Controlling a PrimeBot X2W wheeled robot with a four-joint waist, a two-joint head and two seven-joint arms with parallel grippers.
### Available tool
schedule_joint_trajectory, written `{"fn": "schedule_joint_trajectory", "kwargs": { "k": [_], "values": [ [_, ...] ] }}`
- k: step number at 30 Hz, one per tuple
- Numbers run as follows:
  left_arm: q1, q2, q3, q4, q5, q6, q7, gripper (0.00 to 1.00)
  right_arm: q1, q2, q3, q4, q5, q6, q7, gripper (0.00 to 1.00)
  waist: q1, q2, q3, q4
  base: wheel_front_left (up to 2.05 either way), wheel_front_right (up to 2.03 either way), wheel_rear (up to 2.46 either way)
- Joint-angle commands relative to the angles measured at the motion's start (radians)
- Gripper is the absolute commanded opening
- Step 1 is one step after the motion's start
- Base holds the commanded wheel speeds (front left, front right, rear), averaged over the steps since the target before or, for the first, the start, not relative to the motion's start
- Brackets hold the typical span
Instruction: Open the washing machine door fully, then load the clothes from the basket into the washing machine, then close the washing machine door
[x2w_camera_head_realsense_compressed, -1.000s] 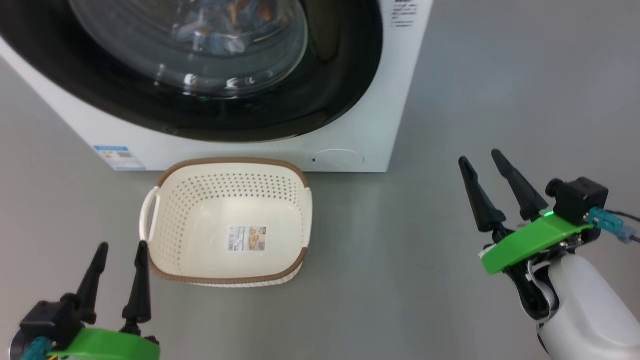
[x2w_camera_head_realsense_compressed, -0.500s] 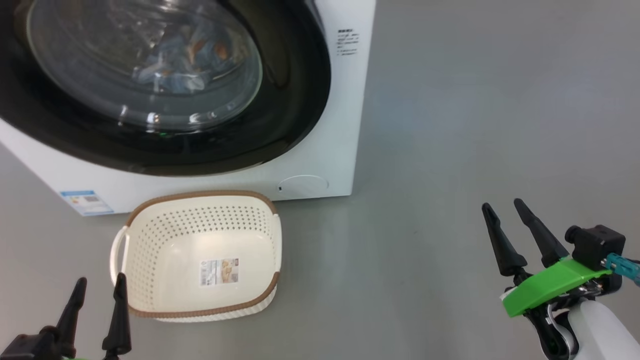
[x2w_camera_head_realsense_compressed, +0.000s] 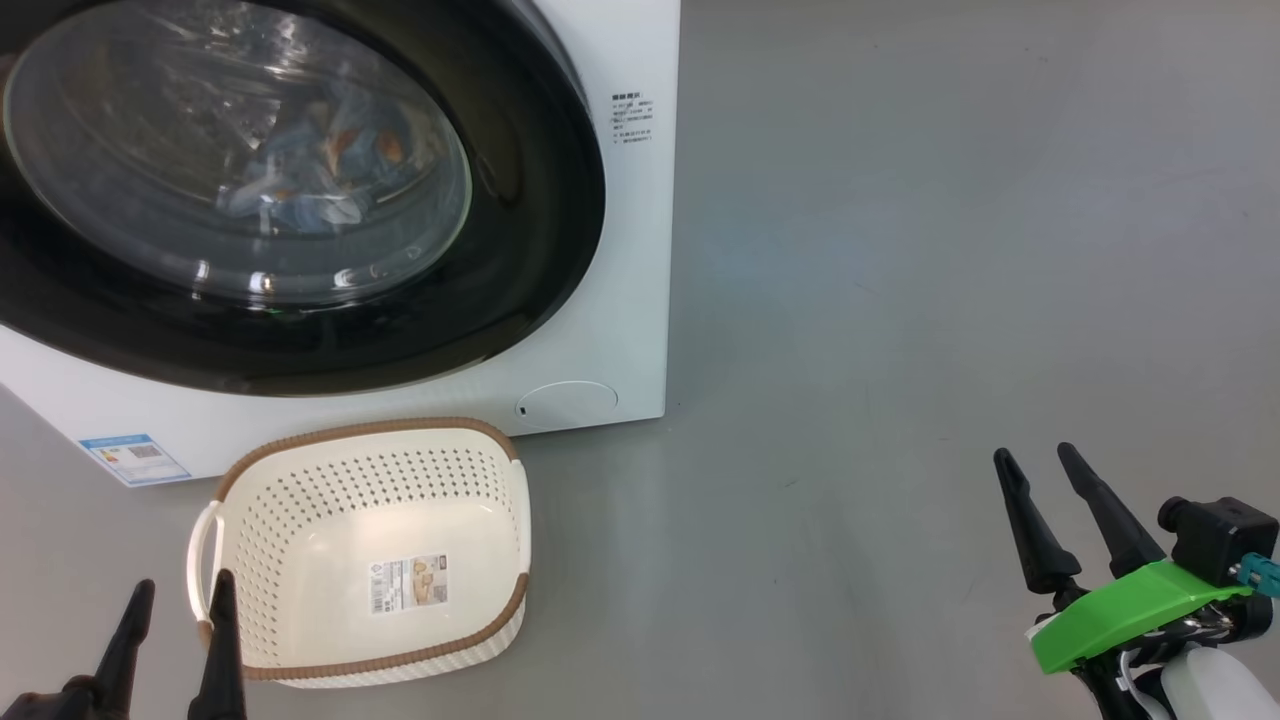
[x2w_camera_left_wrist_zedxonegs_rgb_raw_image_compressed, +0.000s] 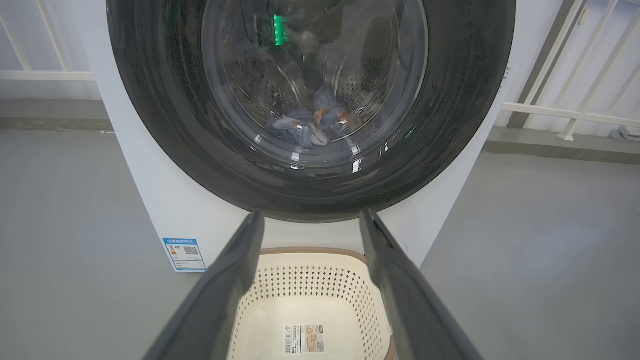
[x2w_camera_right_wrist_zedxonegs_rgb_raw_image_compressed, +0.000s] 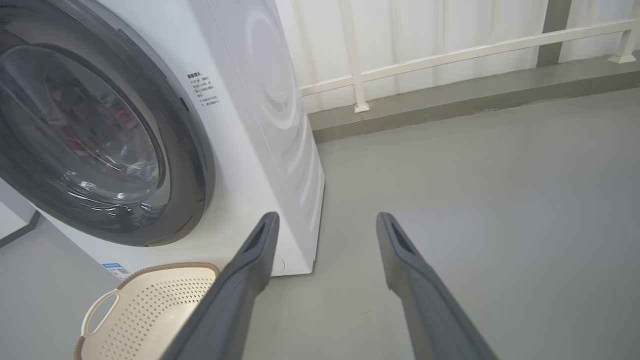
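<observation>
**Door looks shut: confirm the latch**

You have the washing machine door (x2w_camera_head_realsense_compressed: 300, 340) lying flush against the washing machine (x2w_camera_head_realsense_compressed: 620, 300). The clothes (x2w_camera_left_wrist_zedxonegs_rgb_raw_image_compressed: 307, 127) sit bundled low in the drum (x2w_camera_left_wrist_zedxonegs_rgb_raw_image_compressed: 365, 75) behind the glass (x2w_camera_head_realsense_compressed: 120, 200), and the basket (x2w_camera_head_realsense_compressed: 350, 480) is empty on the floor (x2w_camera_head_realsense_compressed: 900, 300) just before it. Both the left pincer (x2w_camera_head_realsense_compressed: 183, 580) and the right pincer (x2w_camera_head_realsense_compressed: 1032, 452) are released, holding nothing. Check the seam (it seems closed). If unsure, press flat on the black rim (x2w_camera_head_realsense_compressed: 545, 200), never the glass.
</observation>
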Motion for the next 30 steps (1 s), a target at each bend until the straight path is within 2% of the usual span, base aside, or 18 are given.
{"fn": "schedule_joint_trajectory", "kwargs": {
  "k": [1,21,22,27,30],
  "values": [
    [-0.005,0.020,0.042,-0.025,0.011,-0.003,-0.008,1.00,0.009,-0.017,0.009,-0.025,-0.004,-0.002,-0.005,1.00,0.0000,-0.0001,-0.001,-0.001,0.00,0.00,0.00],
    [0.002,0.019,0.062,-0.033,0.020,-0.003,-0.008,1.00,0.029,-0.006,-0.010,-0.027,-0.017,-0.002,-0.005,1.00,0.0000,-0.0001,-0.009,0.001,0.00,0.00,0.00],
    [0.019,-0.002,0.023,-0.005,0.007,0.000,0.000,0.00,0.026,0.007,-0.020,0.001,-0.009,0.000,0.000,0.00,0.0000,-0.0001,-0.009,0.001,0.00,0.00,0.00],
    [0.020,-0.049,0.013,0.051,0.005,0.000,0.006,0.00,0.054,0.047,-0.012,0.056,-0.008,0.000,0.002,0.00,0.0000,-0.0001,-0.009,0.001,0.00,0.00,0.00],
    [0.017,-0.051,0.016,0.048,-0.026,0.000,0.016,0.00,0.055,0.052,-0.017,0.050,0.018,0.000,0.010,0.00,0.0003,-0.0001,-0.011,0.003,0.00,0.00,0.00]
  ]
}}
